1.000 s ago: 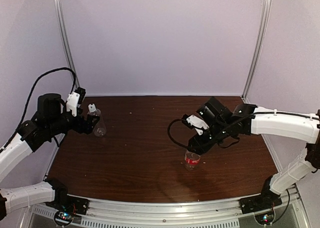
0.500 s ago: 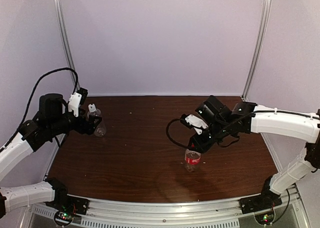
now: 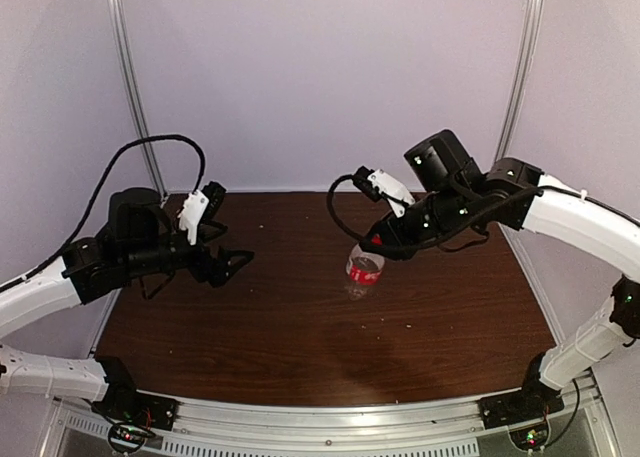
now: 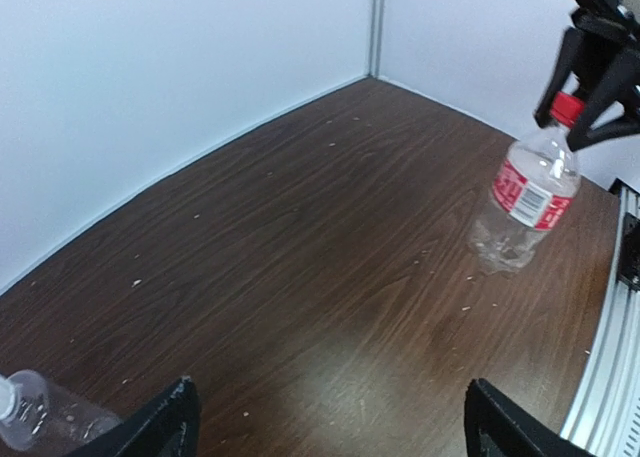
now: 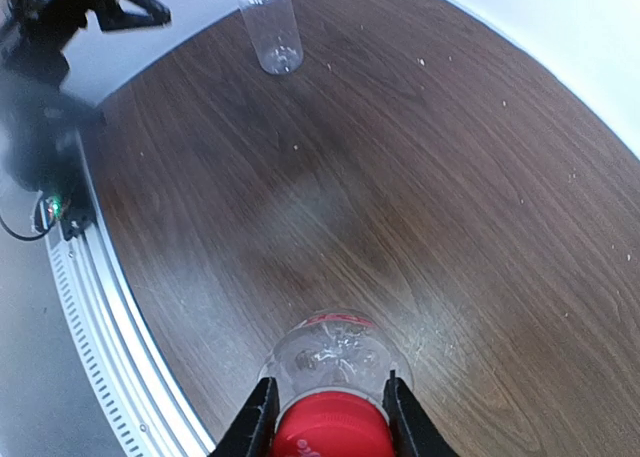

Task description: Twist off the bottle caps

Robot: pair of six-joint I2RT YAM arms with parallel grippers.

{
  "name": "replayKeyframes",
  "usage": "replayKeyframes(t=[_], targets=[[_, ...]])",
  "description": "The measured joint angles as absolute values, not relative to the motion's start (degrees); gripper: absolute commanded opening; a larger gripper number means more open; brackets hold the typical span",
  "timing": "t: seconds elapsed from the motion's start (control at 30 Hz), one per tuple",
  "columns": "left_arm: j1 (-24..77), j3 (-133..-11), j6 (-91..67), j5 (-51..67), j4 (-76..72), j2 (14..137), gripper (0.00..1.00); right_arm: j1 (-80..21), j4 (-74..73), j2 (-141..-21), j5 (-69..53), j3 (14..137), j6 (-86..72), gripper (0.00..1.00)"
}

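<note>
My right gripper [image 3: 378, 243] is shut on the bright red cap [image 5: 330, 432] of the shorter bottle with the red label band [image 3: 363, 269]. It holds the bottle tilted near the table's middle, and the base is clear of the wood. The bottle [image 4: 528, 192] and its red cap [image 4: 566, 108] also show in the left wrist view. My left gripper [image 3: 233, 264] is wide open and empty over bare wood, as the left wrist view [image 4: 335, 439] shows. The plain bottle [image 5: 272, 32] stands at the far left, behind the left gripper. Its white cap [image 4: 6, 397] shows at the frame edge.
The brown table [image 3: 300, 327] is closed in by pale walls at the back and both sides. A ribbed metal rail [image 5: 110, 337] runs along its near edge. A black cable [image 3: 340, 212] loops off the right wrist above the table.
My right gripper carried the red-label bottle from the front centre back and leftward. My left gripper left the plain bottle and swung right toward the middle, jaws open.
</note>
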State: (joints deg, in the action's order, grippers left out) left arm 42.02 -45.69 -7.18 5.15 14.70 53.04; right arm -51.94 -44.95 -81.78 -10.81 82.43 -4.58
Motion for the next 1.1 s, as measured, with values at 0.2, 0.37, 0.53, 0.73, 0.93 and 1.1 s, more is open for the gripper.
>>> replayKeyframes(t=[0.2, 0.37, 0.53, 0.73, 0.93, 1.1], targets=[[53.5, -46.3, -6.2, 2.9, 6.3, 60.9, 0.93, -49.5, -44.8, -83.5, -18.4, 89.9, -4.2, 0.06], [58.6, -46.4, -5.4, 2.2, -0.8, 67.6, 0.93, -48.8, -44.4, -86.1, -24.0, 92.7, -4.5, 0.05], [60.0, -47.5, -4.7, 2.0, -5.9, 71.3, 0.93, -48.5, -42.5, -87.4, -29.6, 92.5, -6.5, 0.05], [60.1, -48.8, -4.1, 3.2, -10.8, 73.5, 0.92, -48.5, -38.6, -87.4, -33.9, 91.4, -9.3, 0.05], [60.1, -49.4, -4.1, 5.4, -13.7, 75.3, 0.83, -48.5, -36.4, -87.4, -36.7, 91.2, -10.7, 0.05], [60.1, -49.6, -4.1, 6.2, -13.7, 75.9, 0.77, -48.5, -36.1, -87.4, -37.6, 91.2, -11.0, 0.05]])
